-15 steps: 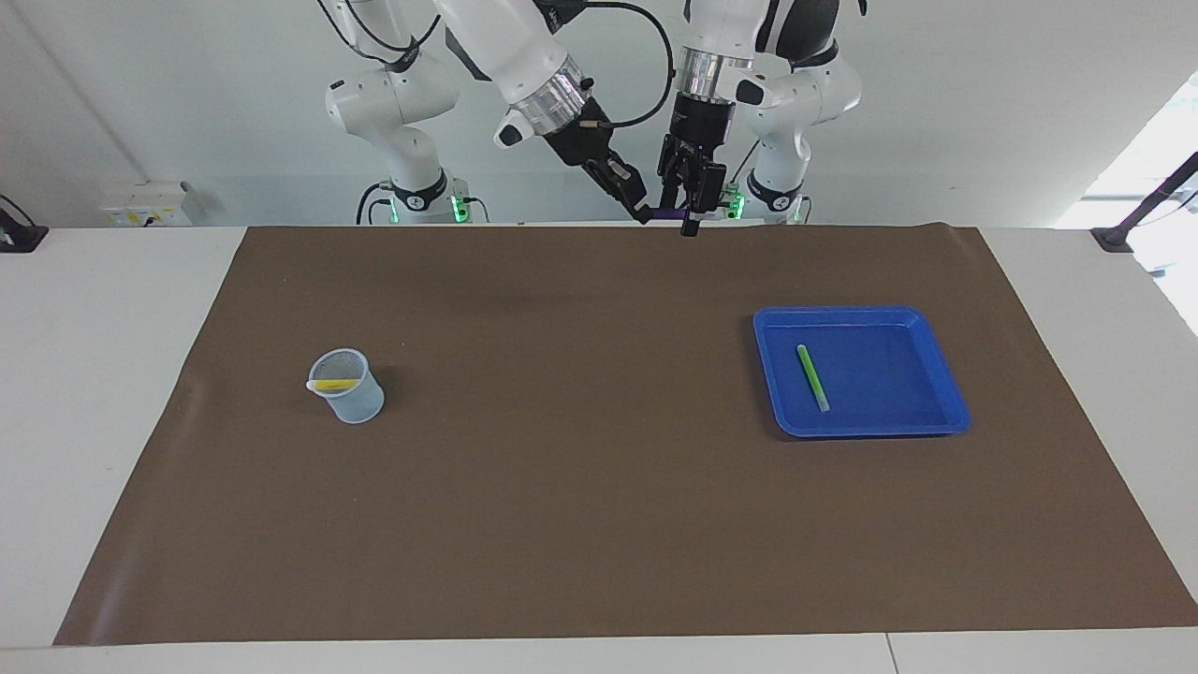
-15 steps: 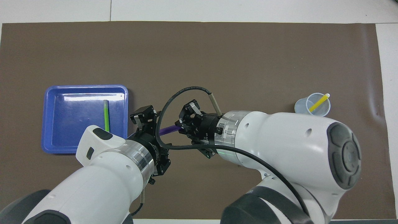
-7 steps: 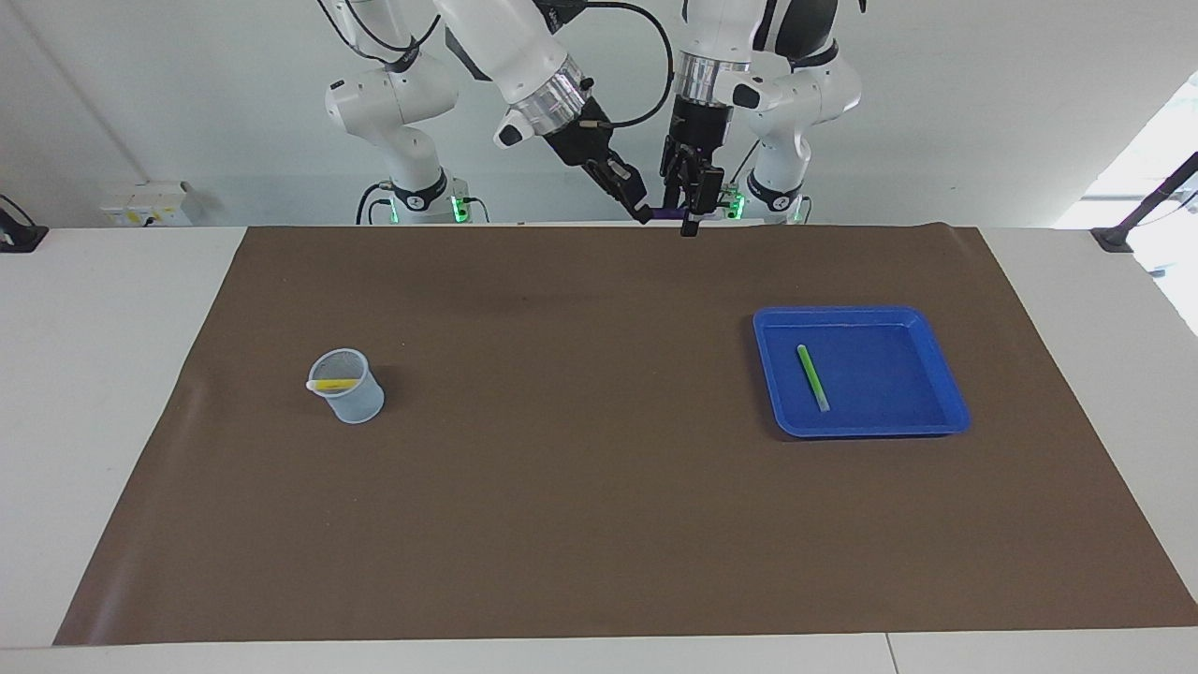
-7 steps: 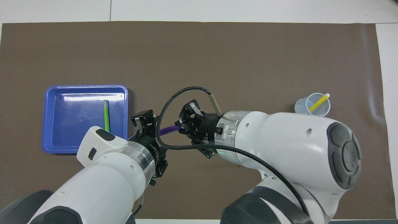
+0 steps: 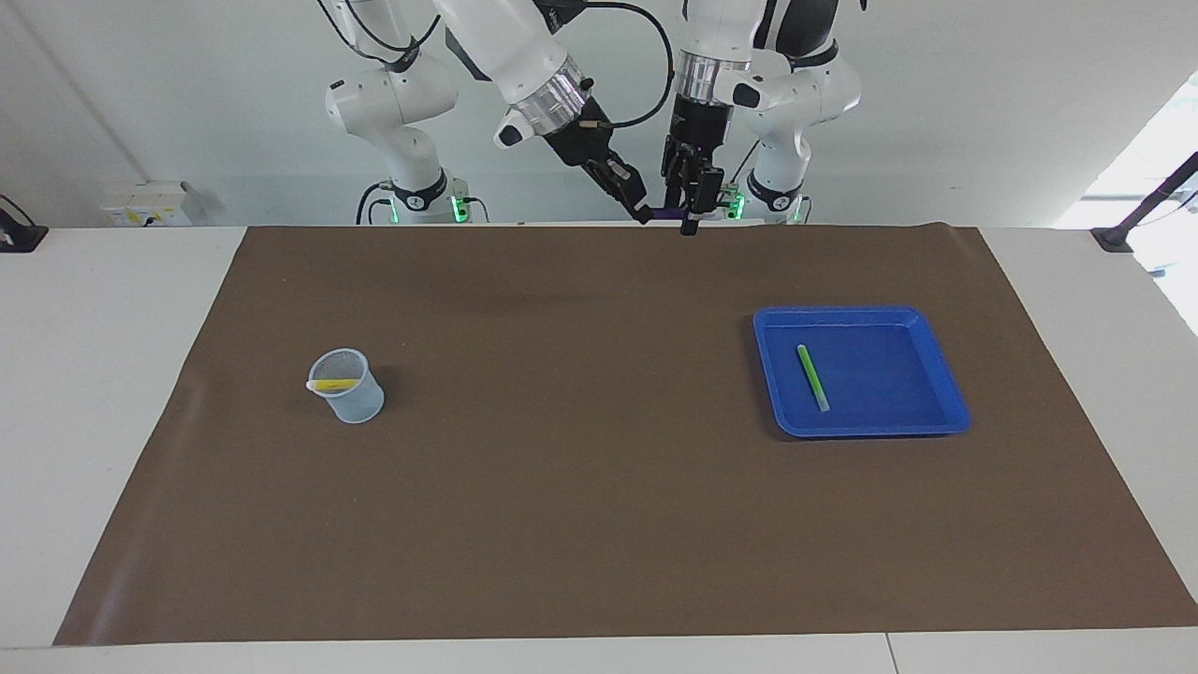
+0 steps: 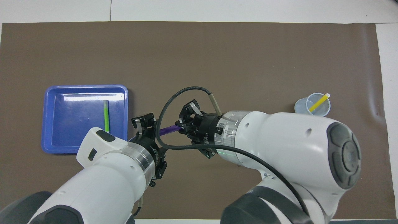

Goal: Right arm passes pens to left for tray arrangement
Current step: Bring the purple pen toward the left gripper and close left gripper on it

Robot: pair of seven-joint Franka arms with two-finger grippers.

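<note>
My right gripper [image 5: 644, 213] [image 6: 179, 126] is shut on one end of the purple pen [image 5: 666, 213] [image 6: 168, 129], held level in the air over the middle of the mat. My left gripper [image 5: 684, 218] [image 6: 144, 128] points down at the pen's other end. The green pen [image 5: 812, 376] [image 6: 106, 115] lies in the blue tray [image 5: 847, 312] [image 6: 85, 87] toward the left arm's end of the table. The yellow pen [image 5: 332, 385] [image 6: 317, 103] leans inside a translucent cup [image 5: 357, 404] [image 6: 300, 107] toward the right arm's end.
A brown mat [image 5: 580, 487] [image 6: 217, 56] covers most of the white table. A black cable [image 6: 174, 96] loops from the right wrist over the handover spot. Both arms fill the lower part of the overhead view.
My left gripper has shifted a little toward the robots around the purple pen. The right arm, the tray and the cup have not moved.
</note>
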